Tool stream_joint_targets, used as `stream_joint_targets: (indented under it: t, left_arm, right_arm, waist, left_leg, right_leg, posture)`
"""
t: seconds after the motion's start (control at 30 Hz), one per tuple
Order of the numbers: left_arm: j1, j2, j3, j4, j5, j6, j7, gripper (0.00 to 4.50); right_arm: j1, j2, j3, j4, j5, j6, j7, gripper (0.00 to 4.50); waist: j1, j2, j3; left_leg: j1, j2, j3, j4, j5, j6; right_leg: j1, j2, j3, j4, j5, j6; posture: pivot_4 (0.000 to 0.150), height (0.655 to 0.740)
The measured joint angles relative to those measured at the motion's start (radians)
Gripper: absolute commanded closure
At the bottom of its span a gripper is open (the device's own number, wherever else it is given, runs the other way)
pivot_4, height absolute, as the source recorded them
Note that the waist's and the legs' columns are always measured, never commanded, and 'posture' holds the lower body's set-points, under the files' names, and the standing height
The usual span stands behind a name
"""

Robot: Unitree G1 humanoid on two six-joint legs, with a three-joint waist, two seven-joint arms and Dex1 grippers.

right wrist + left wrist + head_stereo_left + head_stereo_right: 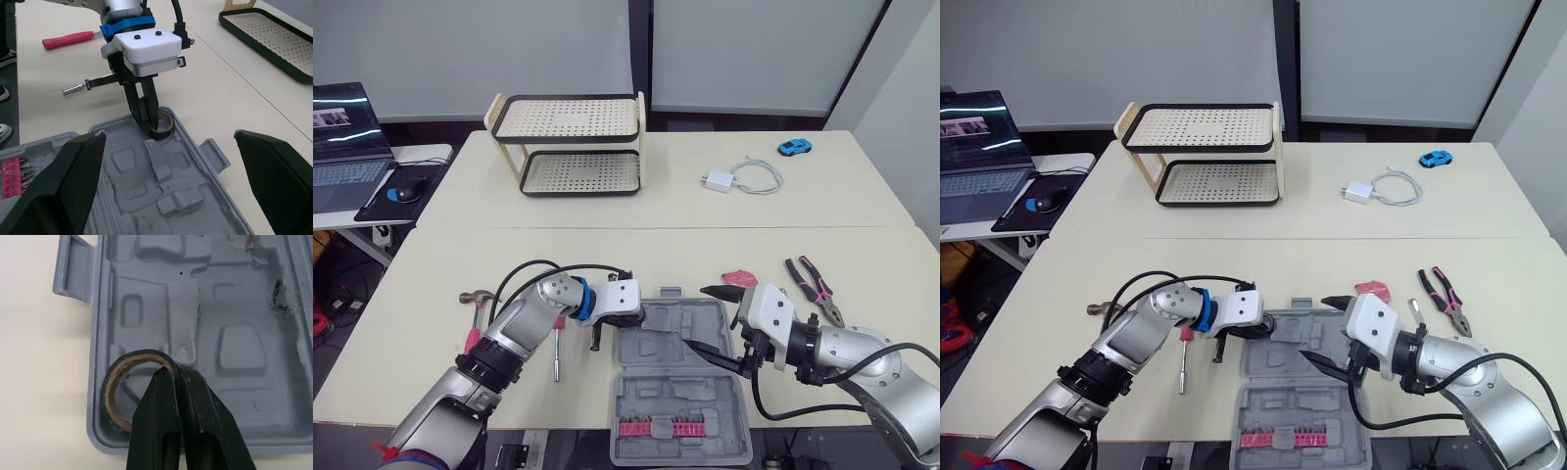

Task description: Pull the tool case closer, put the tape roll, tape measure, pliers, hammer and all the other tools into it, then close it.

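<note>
The left gripper [174,376] pinches the tape roll [109,392] in the far-left corner of the tool case [234,350]. The right gripper [695,316] gapes wide, empty. Letting go seems due next.

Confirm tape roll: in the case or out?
In. The tape roll is inside a corner of the tool case, with the left gripper shut on its wall.

Head eyes look down; wrist views closely share tool case [234,298].

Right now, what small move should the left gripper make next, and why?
Probably let go: the left gripper is shut on the tape roll, which already sits inside a corner of the open tool case.
</note>
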Motion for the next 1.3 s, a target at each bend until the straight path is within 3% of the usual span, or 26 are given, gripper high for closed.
stream_joint_targets:
  t: [0.23,0.33,1.3]
  left_arm:
    - [0.0,-0.006,0.0,0.001,0.006,0.0,0.006,4.48]
    - [0.0,-0.01,0.0,0.0,0.005,0.004,0.006,3.83]
    - [-0.017,0.056,0.05,-0.093,-0.045,0.09,-0.05,3.83]
  right_arm:
    - [-0.006,0.001,0.0,0.0,0.0,0.01,-0.001,0.0]
    - [-0.006,0.001,0.0,0.0,0.0,0.012,-0.001,0.0]
    - [-0.02,0.018,0.002,0.015,-0.001,0.008,0.02,0.0]
  waist:
    - [0.0,0.0,0.0]
    - [0.0,0.0,0.0]
    - [0.0,0.0,0.0]
  left_leg:
    - [0.0,0.0,0.0,0.0,0.0,0.0]
    - [0.0,0.0,0.0,0.0,0.0,0.0]
    - [0.0,0.0,0.0,0.0,0.0,0.0]
  right_leg:
    - [0.0,0.0,0.0,0.0,0.0,0.0]
    - [0.0,0.0,0.0,0.0,0.0,0.0]
    - [0.0,0.0,0.0,0.0,0.0,0.0]
  posture:
    - [0.15,0.74]
    - [0.15,0.74]
    - [0.15,0.74]
